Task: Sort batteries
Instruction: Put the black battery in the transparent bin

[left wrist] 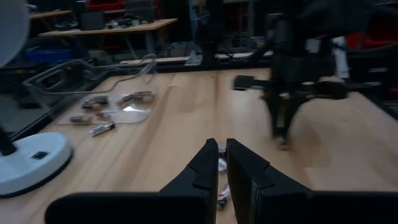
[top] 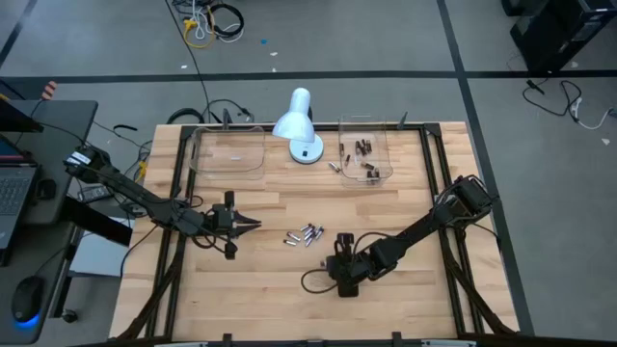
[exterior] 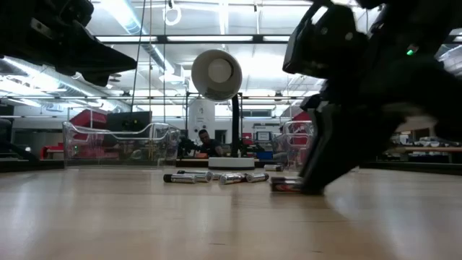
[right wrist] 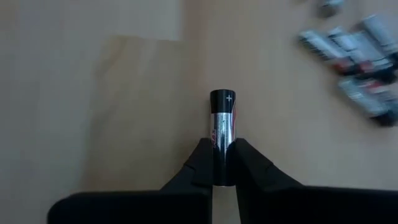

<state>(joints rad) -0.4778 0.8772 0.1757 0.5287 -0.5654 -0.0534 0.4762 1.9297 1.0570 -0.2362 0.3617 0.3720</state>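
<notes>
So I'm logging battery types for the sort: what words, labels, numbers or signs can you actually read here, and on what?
"+" : on the dark end of the battery held in the right pincer.
Red print on that battery's silver body: too blurred to read.
Labels on the loose batteries: too blurred to read.
Nothing else readable.

From my station, a count off the overhead. Trays: two clear ones, the left tray and the right tray. Lamp: one white desk lamp between them. Loose batteries mid-table: five or six, too clustered to be sure. Batteries in the right tray: roughly six. One battery between the right gripper fingers. One more beside that tray.
</notes>
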